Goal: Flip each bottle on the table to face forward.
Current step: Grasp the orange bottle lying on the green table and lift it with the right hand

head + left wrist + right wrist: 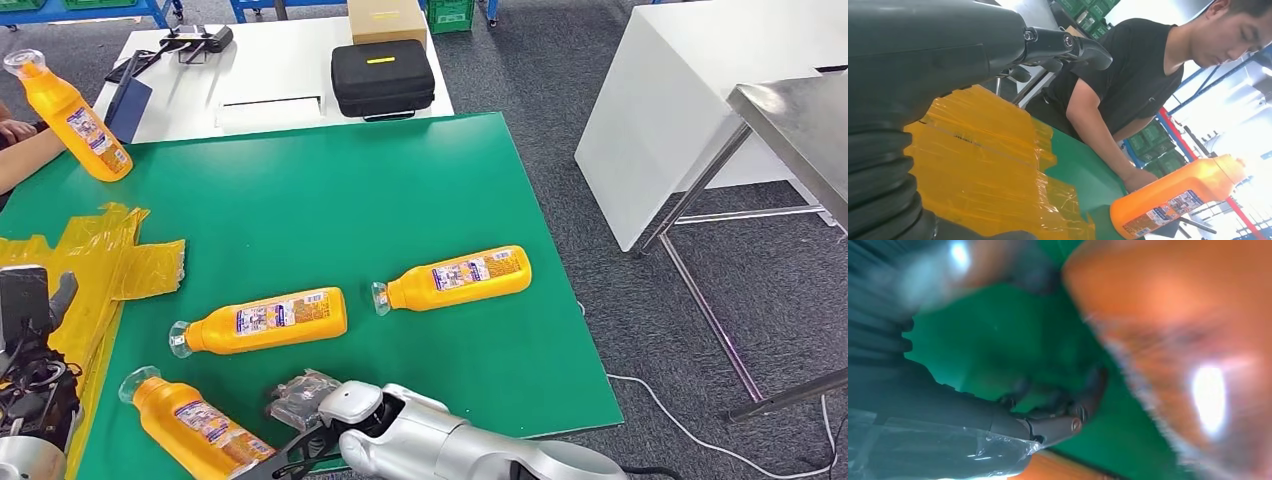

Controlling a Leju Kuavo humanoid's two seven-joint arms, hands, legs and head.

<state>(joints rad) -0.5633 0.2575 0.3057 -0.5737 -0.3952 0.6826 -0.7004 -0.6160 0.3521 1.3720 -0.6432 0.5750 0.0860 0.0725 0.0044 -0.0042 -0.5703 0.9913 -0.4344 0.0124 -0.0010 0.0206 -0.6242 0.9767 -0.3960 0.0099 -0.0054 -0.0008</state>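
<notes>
Three orange bottles lie on their sides on the green table (400,190): one at the right (460,277), one in the middle (265,320) and the nearest one (195,420) at the front left. My right hand (290,450) reaches the base end of the nearest bottle, its dark fingers (1083,395) apart over the green top beside the blurred orange bottle (1173,340). Whether it touches the bottle is unclear. My left hand (35,310) hovers at the table's left edge with nothing in it (948,50). A fourth bottle (75,120) (1173,197) stands upright at the far left, beside a person.
Crumpled yellow film (110,260) is taped on the table's left part. Behind stands a white table (270,70) with a black case (382,75) and a cardboard box (385,20). A white block (700,100) and a steel table (800,120) stand to the right.
</notes>
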